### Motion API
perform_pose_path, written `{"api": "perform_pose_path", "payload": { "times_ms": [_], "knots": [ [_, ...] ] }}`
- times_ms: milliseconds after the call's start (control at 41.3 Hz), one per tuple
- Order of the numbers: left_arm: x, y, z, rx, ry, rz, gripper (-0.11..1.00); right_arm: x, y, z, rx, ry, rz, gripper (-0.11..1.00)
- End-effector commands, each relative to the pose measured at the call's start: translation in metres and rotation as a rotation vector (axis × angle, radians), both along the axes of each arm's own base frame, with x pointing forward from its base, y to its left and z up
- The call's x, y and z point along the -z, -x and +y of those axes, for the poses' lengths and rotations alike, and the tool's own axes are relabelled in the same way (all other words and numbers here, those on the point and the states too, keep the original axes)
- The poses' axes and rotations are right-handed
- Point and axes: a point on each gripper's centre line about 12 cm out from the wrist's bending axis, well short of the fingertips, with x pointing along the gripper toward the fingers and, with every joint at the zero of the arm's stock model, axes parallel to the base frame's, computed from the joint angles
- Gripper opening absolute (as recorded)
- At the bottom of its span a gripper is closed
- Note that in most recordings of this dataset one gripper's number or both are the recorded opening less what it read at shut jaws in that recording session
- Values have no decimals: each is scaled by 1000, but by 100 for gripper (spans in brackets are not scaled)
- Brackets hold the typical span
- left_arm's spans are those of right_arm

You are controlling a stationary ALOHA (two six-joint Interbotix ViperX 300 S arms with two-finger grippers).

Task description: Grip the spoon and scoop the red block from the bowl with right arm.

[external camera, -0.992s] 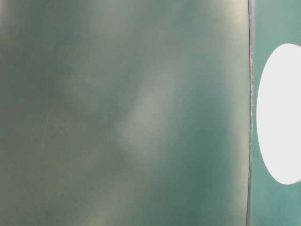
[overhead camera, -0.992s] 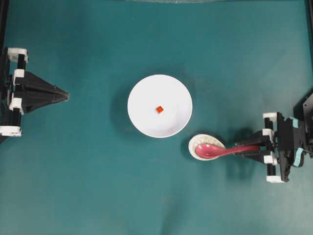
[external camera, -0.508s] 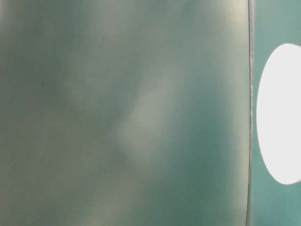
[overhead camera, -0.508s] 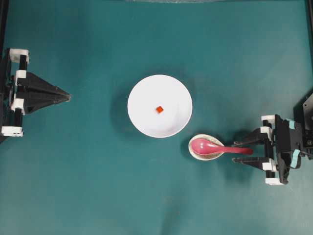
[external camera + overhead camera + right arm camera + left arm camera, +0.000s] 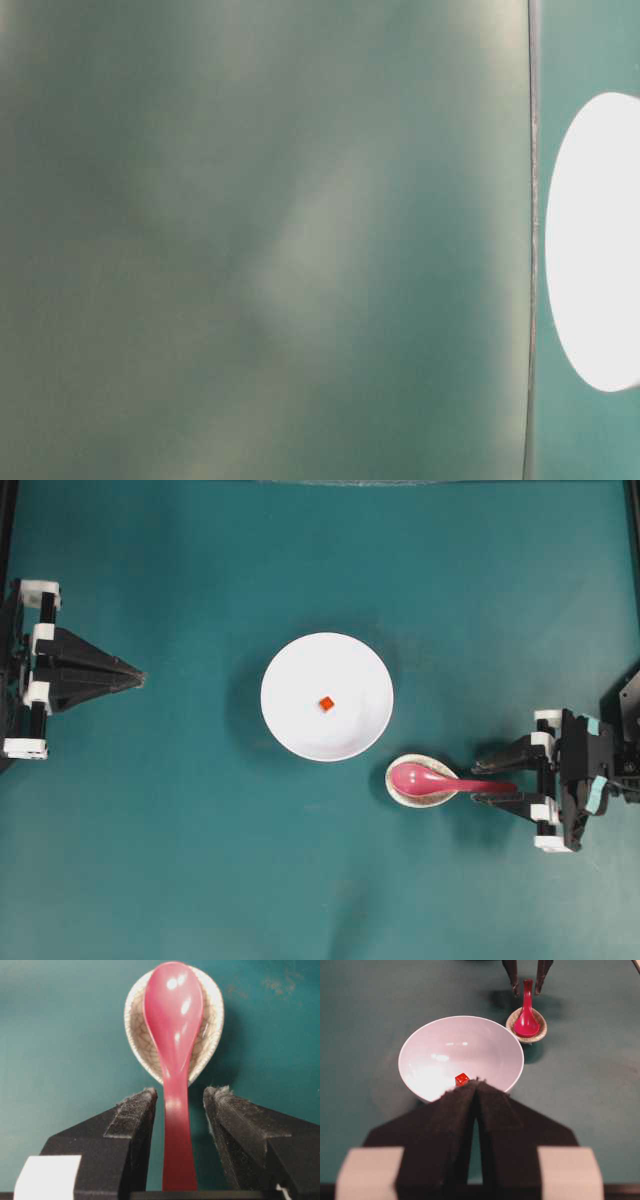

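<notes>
We see a flat teal counter (image 5: 200, 860) that fills the overhead view, with dark strips along its left and right edges; of the room beyond it nothing shows. The table-level view is mostly a blurred grey-green haze, with only an overexposed white oval at its right edge, and we cannot tell more from it. The bowl (image 5: 290, 730) is plain white and round and stands near the middle of the counter, and the red block (image 5: 326, 703), a tiny red-orange cube, lies inside it close to the centre. The spoon (image 5: 440, 779) is glossy pink-red, with a deep oval scoop and a straight handle; its scoop rests in a small speckled beige dish (image 5: 398, 792) just beside the bowl's lower right rim, and its handle points toward the right edge of the overhead view. The right pincer (image 5: 478, 784) stands released, its two black fingers spread on either side of the handle's far end; in the right wrist view we see a gap between the handle and each padded finger (image 5: 135, 1125), so the spoon lies between them ungrasped. The left pincer (image 5: 140, 678) sits well apart at the left side of the counter, its fingers drawn together to a point and grasping nothing, aimed toward the bowl.
</notes>
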Motion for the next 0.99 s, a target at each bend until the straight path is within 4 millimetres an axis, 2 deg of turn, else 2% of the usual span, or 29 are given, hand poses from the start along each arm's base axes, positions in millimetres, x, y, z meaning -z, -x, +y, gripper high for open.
{"api": "perform_pose_path", "payload": {
  "times_ms": [0,290,460,968],
  "knots": [
    [-7,-2,0,0,-5,-17,0,-2,-7,4,7,-5,-20,50],
    [-8,-1,0,0,-5,-15,0,10,-18,7,29,45,-20,50],
    [-6,0,0,-1,-5,-8,0,10,-15,0,55,62,-40,50],
    [-6,1,1,-2,-4,5,0,8,-8,0,38,55,-41,50]
  ]
}}
